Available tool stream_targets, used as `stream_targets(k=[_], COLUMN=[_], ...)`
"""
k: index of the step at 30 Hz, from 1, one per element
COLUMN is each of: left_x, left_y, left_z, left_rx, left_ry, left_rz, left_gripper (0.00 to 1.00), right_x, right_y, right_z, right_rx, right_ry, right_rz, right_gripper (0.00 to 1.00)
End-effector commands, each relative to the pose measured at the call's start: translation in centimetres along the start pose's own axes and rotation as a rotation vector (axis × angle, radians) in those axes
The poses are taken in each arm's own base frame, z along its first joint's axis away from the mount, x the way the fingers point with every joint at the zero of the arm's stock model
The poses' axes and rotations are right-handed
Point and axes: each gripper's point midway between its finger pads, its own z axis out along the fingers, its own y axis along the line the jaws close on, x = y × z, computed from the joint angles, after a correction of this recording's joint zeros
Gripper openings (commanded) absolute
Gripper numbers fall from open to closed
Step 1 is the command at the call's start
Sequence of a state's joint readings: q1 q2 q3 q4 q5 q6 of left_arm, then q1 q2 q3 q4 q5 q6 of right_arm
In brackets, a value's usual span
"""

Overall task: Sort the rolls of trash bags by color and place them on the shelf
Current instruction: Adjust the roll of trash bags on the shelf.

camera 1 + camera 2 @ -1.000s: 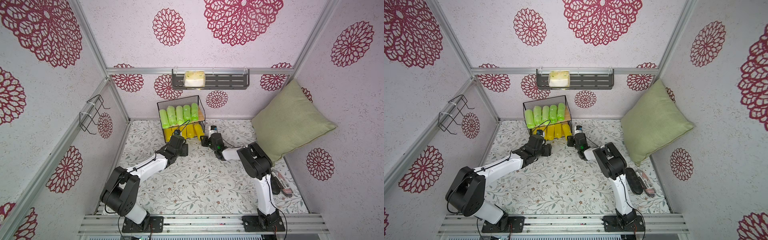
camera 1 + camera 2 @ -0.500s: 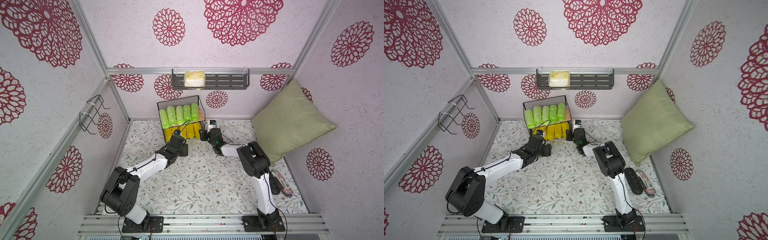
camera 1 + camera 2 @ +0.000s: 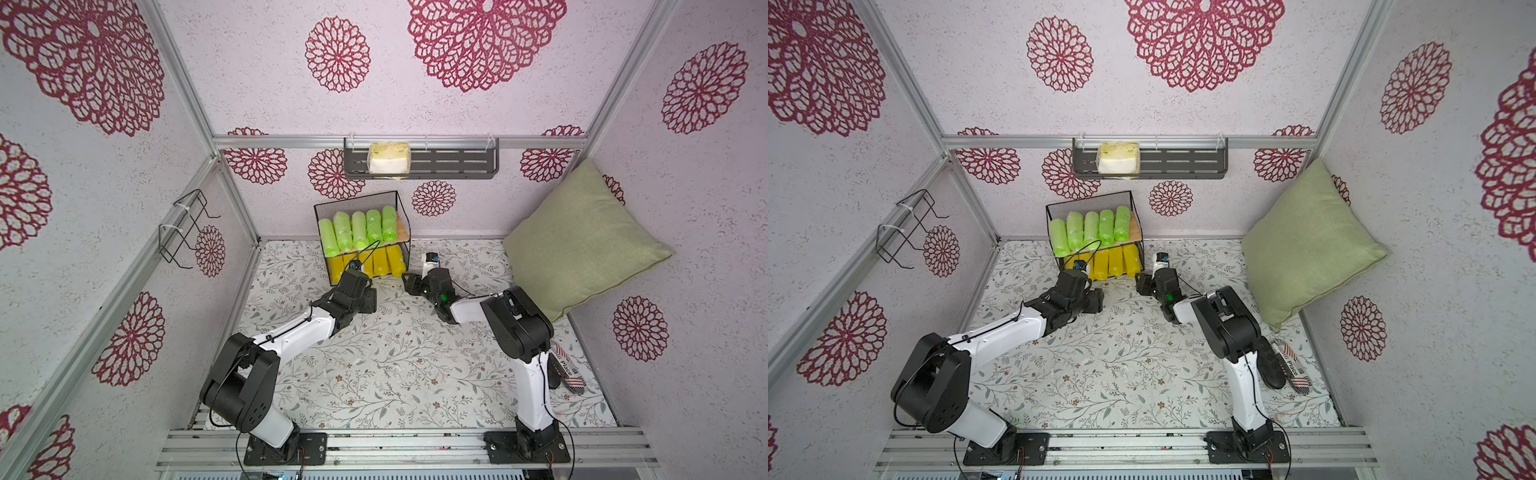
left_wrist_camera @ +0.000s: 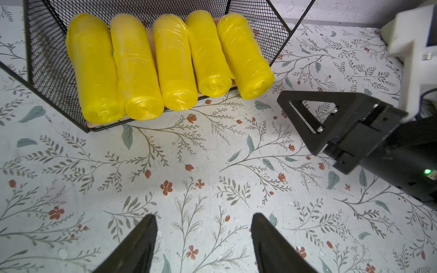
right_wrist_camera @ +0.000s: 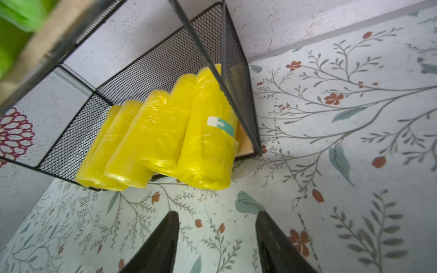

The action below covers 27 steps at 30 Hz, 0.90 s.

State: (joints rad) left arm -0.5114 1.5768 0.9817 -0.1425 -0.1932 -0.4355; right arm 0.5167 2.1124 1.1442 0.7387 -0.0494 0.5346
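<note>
In both top views the shelf [image 3: 400, 227] stands against the back wall [image 3: 465, 220], green rolls [image 3: 358, 228] on top and yellow rolls [image 3: 386, 262] beneath. One colour per tier, so the sorting looks finished.

Left wrist view: the left gripper [image 4: 203, 215] hangs spread and empty before the yellow row.

Right wrist view: the right gripper [image 5: 218, 212], jaws apart and empty too, faces the end roll [image 5: 208, 151], which overhangs the front edge.

Bare floor [image 3: 395, 353] before the packed shelf [image 3: 357, 203]

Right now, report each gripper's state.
Left gripper: open, holding nothing.
Right gripper: open, holding nothing.
</note>
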Motion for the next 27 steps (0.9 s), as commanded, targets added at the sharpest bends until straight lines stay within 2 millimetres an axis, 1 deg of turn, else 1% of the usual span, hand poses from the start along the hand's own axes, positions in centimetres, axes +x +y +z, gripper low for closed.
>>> stream_targets(k=[1,6,10,18,27], left_x=[-0.2,0.0,0.1,0.4,0.7], left_y=[0.2,0.3,0.4,0.8,1.2], left_z=[-0.1,0.3,0.3,0.4,0.2], left_rx=[0.007,0.027,0.023,0.016,0.009], left_ry=[-0.014,-0.001,0.0,0.006,0.008], left_rz=[-0.014,-0.034,-0.036,-0.037,-0.04], left_gripper=[0.68,0.68,0.68,0.68,0.68], right_x=[-3.0,-1.8,-1.2,-0.9,-1.6], right_y=[2.5,2.2,2.1,1.6,0.7], right_z=[-1.1,0.0,1.0,3.0,5.4], right_rx=[-0.088,-0.1,-0.11,-0.103,-0.07], right_ry=[-0.075,-0.054,-0.049,-0.058,-0.097], right_rz=[0.001,0.039,0.073,0.118,0.148], right_gripper=[0.52,0.39,0.32,0.27,0.26])
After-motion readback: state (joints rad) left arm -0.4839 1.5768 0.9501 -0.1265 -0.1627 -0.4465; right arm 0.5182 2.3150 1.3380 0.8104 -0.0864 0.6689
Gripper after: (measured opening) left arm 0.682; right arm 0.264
